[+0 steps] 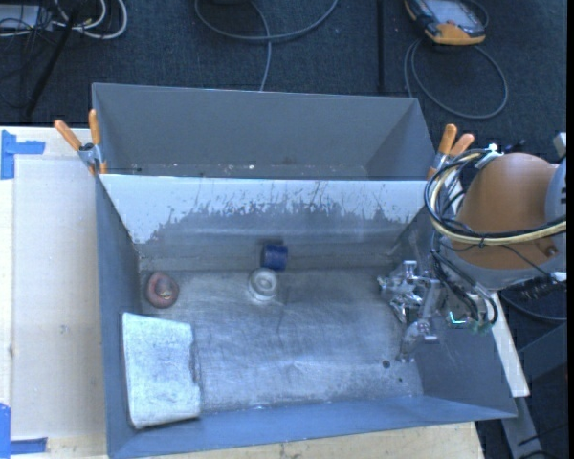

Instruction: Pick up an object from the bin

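Observation:
My gripper (408, 325) hangs at the right side of the bin, near the right wall and above the floor, with nothing seen between its metal fingers. Far to its left, a clear round jar with a silver top (262, 284) lies near the middle of the bin's back edge. A small blue cap-like piece (274, 254) sits just behind the jar against the back slope.
A brownish round lid or disc (161, 290) rests at the back left. A grey-white folded cloth (160, 366) fills the front left corner. The arm with its orange dome and cables leans over the right rim.

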You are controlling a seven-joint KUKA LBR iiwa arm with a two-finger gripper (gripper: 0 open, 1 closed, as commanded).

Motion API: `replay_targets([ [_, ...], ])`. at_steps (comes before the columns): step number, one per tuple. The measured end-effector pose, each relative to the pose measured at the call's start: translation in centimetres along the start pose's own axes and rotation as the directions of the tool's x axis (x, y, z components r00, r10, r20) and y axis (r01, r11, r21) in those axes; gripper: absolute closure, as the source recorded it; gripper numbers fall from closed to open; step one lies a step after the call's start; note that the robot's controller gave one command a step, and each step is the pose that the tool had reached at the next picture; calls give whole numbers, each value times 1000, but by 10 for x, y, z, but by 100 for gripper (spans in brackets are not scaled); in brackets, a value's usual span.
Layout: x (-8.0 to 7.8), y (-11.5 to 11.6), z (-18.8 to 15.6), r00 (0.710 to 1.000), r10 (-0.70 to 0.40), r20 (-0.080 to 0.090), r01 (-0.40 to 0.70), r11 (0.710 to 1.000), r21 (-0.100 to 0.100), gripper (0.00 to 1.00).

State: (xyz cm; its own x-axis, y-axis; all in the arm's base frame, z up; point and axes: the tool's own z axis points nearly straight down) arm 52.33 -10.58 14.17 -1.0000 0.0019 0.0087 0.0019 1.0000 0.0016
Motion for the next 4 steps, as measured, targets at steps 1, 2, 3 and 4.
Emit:
replay_targets([
  [1, -68, -55, 70, 999, 42, 18, -42, 999, 1, 0],
  [2, -70, -53, 39, 1000, 19, 14, -19, 1000, 2, 0],
  [3, -56, -53, 32, 989, 146, 8, -146, 989, -1, 0],
  [4, -58, -50, 69, 933, 359, 9, -359, 933, -9, 0],
])
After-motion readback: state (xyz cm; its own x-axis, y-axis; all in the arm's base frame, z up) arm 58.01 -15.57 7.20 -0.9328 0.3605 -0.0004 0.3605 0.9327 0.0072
